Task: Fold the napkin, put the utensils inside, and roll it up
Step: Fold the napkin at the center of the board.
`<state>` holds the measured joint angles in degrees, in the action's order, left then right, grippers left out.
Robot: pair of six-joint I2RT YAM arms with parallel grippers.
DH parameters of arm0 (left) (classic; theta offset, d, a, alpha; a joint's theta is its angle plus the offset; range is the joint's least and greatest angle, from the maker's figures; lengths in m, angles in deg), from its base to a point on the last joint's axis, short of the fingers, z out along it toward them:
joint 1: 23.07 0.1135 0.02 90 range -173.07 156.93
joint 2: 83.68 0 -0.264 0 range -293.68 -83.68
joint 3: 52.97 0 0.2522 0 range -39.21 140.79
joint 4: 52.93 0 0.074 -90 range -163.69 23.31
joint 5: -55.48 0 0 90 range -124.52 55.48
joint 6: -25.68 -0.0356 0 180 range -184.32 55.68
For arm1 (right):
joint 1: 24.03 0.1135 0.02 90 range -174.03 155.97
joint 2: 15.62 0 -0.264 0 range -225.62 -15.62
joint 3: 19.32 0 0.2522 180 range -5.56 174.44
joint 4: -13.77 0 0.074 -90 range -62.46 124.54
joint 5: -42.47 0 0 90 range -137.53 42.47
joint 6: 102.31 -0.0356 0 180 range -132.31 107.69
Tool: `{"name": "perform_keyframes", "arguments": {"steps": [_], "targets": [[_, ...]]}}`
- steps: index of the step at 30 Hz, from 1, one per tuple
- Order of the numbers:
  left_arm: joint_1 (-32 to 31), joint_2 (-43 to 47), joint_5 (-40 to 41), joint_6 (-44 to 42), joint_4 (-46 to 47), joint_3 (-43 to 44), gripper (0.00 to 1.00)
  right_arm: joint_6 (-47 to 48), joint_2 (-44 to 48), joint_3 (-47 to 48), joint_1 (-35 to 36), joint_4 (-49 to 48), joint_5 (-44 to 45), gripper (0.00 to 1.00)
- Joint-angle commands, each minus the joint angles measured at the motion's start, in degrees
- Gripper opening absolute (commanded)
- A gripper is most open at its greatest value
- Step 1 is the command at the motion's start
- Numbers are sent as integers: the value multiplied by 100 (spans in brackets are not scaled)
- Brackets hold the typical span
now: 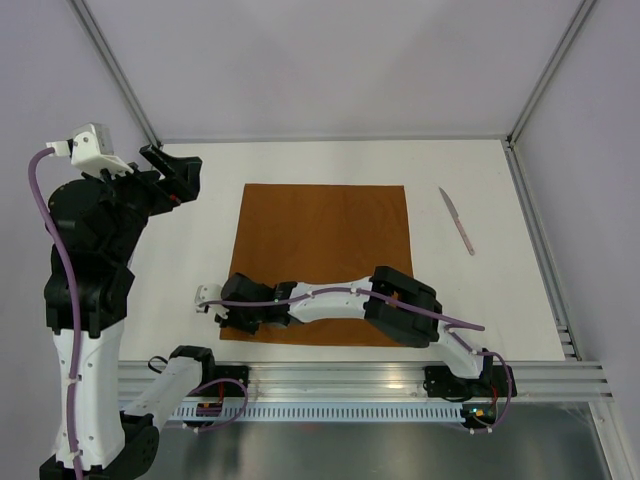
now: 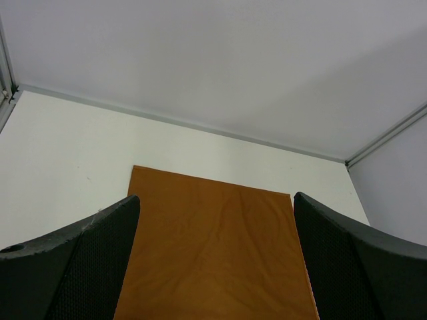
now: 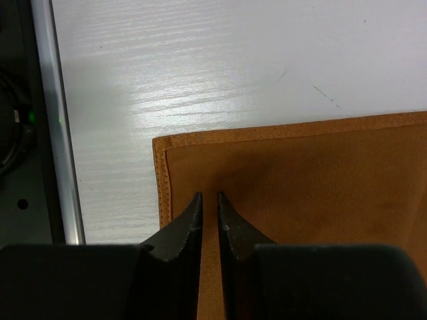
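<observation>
Napkin: the napkin (image 1: 320, 255) lies spread flat as 1 orange-brown square at the middle of the top view, on the white table (image 1: 190, 250). Its 4 edges run nearly parallel to the table's borders.
Napkin corner: in the right wrist view a stitched hem (image 3: 160, 187) runs round 1 corner. That corner lies flat on the tabletop, near the metal rail (image 3: 59, 133) at the left of that frame.
Utensil: 1 silvery knife (image 1: 457, 220) lies on bare table at the upper right of the top view. It is well apart from the napkin's right edge but nearer to it than to the table's right border.
Right pincer, place: the right pincer (image 3: 209, 200) sits on the napkin's lower-left corner in the top view, just inside the hem. Its arm reaches in from the lower right, across the napkin's lower edge.
Right pincer, state: the fingers (image 3: 190, 223) stand at a narrow slit. A thin strip of cloth shows through the slit and lies flat beneath the tips, so it is not clenched on the napkin.
Left pincer, place: the left pincer (image 1: 172, 172) is at the upper left of the top view, beside the napkin's upper-left corner and apart from the cloth.
Left pincer, state: released, jaws spread wide. In the left wrist view the napkin shows between the 2 fingers.
Open room: bare white table borders the napkin on all 4 sides. The strips are broad at left and right, moderate along the top and narrow along the bottom, toward the rail.
Borders: pale walls close the top, left and right of the top view, with slanted metal posts at the 2 upper corners.
</observation>
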<state>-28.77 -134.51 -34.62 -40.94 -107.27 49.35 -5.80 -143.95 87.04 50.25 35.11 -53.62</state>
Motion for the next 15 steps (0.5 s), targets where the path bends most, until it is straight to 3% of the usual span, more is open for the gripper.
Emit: {"name": "perform_keyframes", "arguments": {"steps": [1, 7, 15], "targets": [[7, 20, -17, -8, 94, -49, 100, -167, 318, 250, -37, -37, -340, 20], [7, 3, -17, -17, 120, -93, 100, -228, 11, 338, -19, -54, -674, 43], [7, 38, 133, -70, 129, -198, 100, -193, -192, 66, -28, -212, -745, 43]]}}
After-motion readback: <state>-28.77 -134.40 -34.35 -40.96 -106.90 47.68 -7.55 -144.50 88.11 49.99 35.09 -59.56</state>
